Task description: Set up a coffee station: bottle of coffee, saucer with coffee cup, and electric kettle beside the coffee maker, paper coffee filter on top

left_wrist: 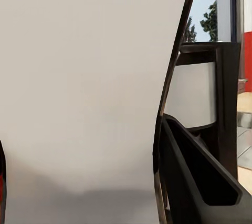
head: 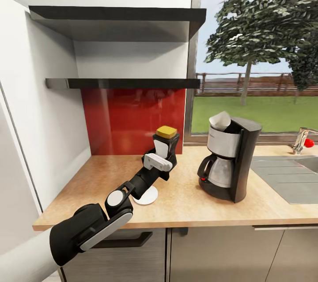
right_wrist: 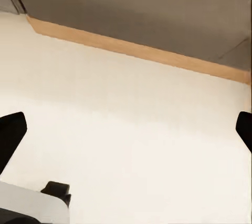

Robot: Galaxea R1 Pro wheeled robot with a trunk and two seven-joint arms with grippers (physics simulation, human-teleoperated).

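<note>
Nearest, the left arm's black and grey links reach out over the light wood countertop [head: 198,207]. Its left gripper [head: 165,152] is clamped on the bottle of coffee [head: 166,141], held upright, yellow cap on top, just above the counter. A round white saucer [head: 148,197] lies flat under the forearm. To the right stands the tall black coffee maker [head: 229,160], crinkled white paper filter [head: 219,122] on top. The left wrist camera shows the bottle's white label up close. The right gripper [right_wrist: 126,129] has its fingertips wide apart above pale floor. Farther back hangs the thin dark shelf [head: 123,83].
</note>
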